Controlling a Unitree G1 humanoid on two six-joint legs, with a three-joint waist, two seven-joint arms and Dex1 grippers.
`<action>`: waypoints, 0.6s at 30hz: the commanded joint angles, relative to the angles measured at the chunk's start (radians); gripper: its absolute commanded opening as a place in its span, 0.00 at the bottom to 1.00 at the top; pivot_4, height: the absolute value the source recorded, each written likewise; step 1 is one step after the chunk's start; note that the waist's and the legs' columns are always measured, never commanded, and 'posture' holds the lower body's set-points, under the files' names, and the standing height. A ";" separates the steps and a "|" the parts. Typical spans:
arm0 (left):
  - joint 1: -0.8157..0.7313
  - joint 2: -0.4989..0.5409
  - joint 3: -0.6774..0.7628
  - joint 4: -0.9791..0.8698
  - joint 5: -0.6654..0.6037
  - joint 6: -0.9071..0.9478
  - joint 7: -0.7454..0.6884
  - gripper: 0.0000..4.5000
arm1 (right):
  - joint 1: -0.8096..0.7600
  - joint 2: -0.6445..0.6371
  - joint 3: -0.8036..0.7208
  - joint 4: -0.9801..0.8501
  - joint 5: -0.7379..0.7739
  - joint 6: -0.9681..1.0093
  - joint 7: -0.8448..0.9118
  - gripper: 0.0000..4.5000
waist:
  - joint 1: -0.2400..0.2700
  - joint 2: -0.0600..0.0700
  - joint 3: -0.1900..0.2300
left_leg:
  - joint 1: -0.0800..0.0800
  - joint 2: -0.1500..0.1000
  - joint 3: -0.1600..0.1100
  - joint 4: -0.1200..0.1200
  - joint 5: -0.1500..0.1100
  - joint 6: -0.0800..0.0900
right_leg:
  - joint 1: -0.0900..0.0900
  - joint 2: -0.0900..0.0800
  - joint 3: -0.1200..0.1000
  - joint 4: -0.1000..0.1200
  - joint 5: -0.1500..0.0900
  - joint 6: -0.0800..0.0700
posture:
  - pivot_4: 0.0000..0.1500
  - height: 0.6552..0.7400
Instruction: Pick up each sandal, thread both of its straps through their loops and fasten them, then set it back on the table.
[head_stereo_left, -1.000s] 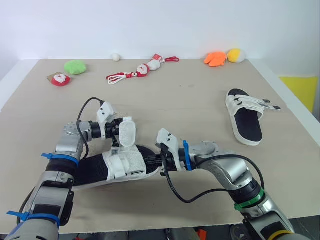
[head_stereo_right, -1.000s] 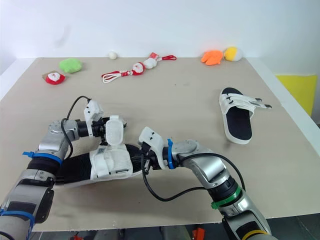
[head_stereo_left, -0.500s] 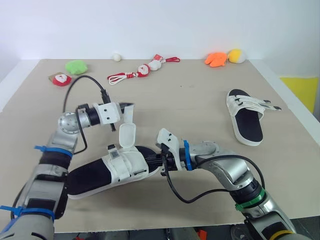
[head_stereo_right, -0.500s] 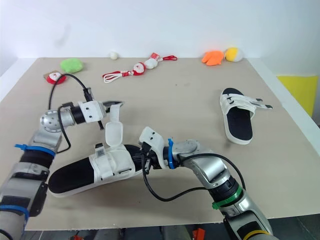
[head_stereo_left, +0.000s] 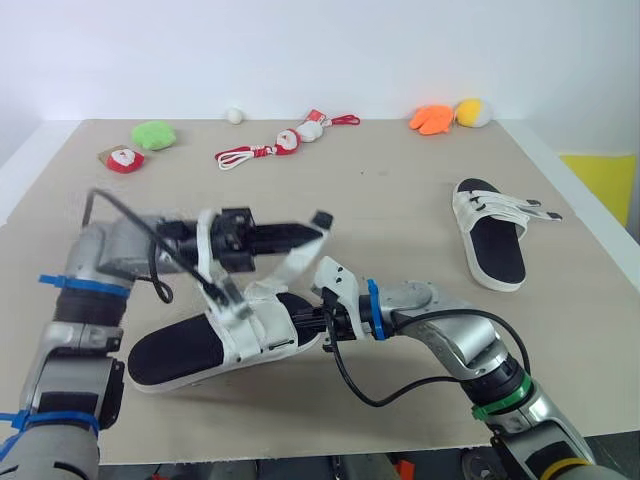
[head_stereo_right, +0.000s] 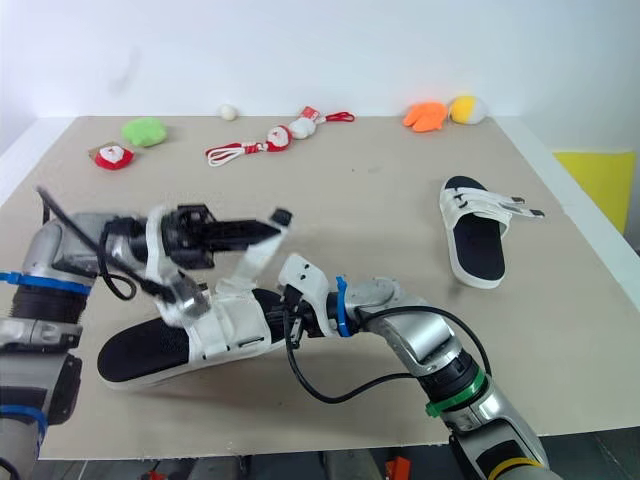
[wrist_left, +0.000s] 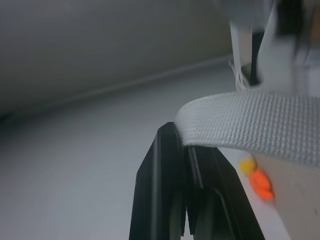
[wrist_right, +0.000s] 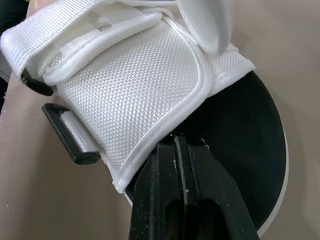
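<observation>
Above the near sandal (head_stereo_left: 180, 350), the left hand (head_stereo_left: 312, 227) pinches its strap (head_stereo_left: 294, 263).

No text, brand or number is legible on the near sandal (head_stereo_left: 175, 350) or far sandal (head_stereo_left: 495, 250).

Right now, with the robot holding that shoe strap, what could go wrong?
The left gripper pinches the strap only at its fingertips, so the strap might slip free. The right gripper just presses on the insole of the sandal, so a hard tug could pull it away.
</observation>
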 joint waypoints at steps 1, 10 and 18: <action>0.001 0.000 0.022 -0.065 -0.032 -0.014 0.047 0.13 | -0.005 -0.006 0.024 0.015 -0.014 0.005 0.012 0.00 | 0.001 0.000 0.000 | 0.000 0.000 0.000 0.000 0.000 0.000 | 0.000 0.000 0.000 0.000 0.000 0.000 | 1.00 1.00; 0.028 0.012 -0.019 -0.165 -0.082 0.063 0.052 0.99 | -0.008 -0.009 0.028 0.023 -0.025 -0.004 0.030 0.00 | 0.000 0.000 0.000 | 0.001 -0.001 0.000 0.005 0.000 0.001 | 0.003 0.000 0.000 0.000 0.002 0.003 | 1.00 1.00; 0.068 0.049 -0.058 -0.214 -0.191 0.215 0.012 0.99 | -0.007 -0.010 0.028 0.024 -0.033 -0.008 0.042 0.00 | 0.000 0.000 0.000 | 0.002 -0.001 0.000 0.005 0.000 0.001 | 0.004 0.000 0.000 0.000 0.002 0.003 | 1.00 1.00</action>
